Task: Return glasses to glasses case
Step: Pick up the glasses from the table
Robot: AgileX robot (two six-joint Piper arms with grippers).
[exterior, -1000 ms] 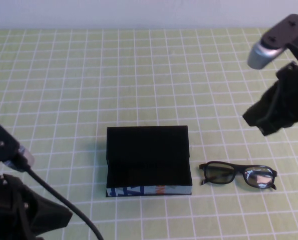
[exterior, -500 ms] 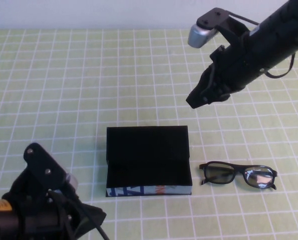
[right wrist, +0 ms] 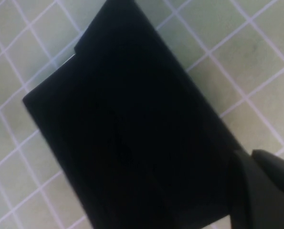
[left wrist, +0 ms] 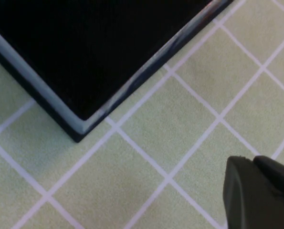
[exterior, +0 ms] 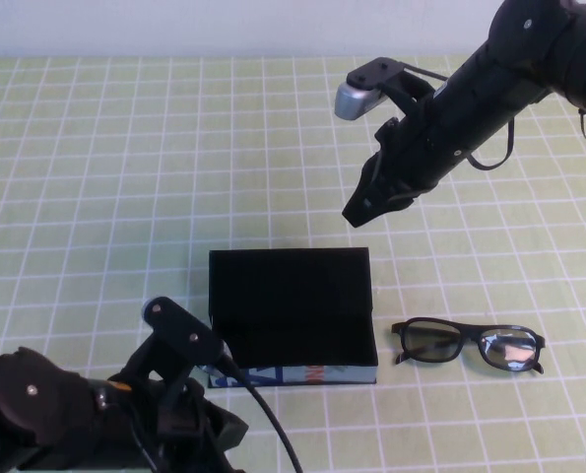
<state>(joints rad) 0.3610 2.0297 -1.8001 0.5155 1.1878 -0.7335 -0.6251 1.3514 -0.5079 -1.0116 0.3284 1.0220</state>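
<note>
The glasses case (exterior: 291,313) is a black box in the middle of the table, with its flap lid open toward the far side and its light-blue printed edge (exterior: 293,375) facing me. The black-framed glasses (exterior: 468,345) lie folded on the mat just right of the case. My right gripper (exterior: 361,212) hangs above the mat just beyond the case's far right corner, shut and empty. Its wrist view looks down on the case (right wrist: 127,133), with the gripper (right wrist: 251,155) at the edge. My left gripper (exterior: 219,434) is low by the case's front left corner (left wrist: 84,47), shut and empty (left wrist: 254,160).
The table is covered with a light-green mat with a white grid (exterior: 125,177). The right arm (exterior: 489,79) reaches in from the far right. The left arm's body and cable (exterior: 66,414) fill the near left corner.
The right arm has swung in from the right edge toward the case's far side and lower. The left arm has moved right along the front edge toward the case's front left corner.
</note>
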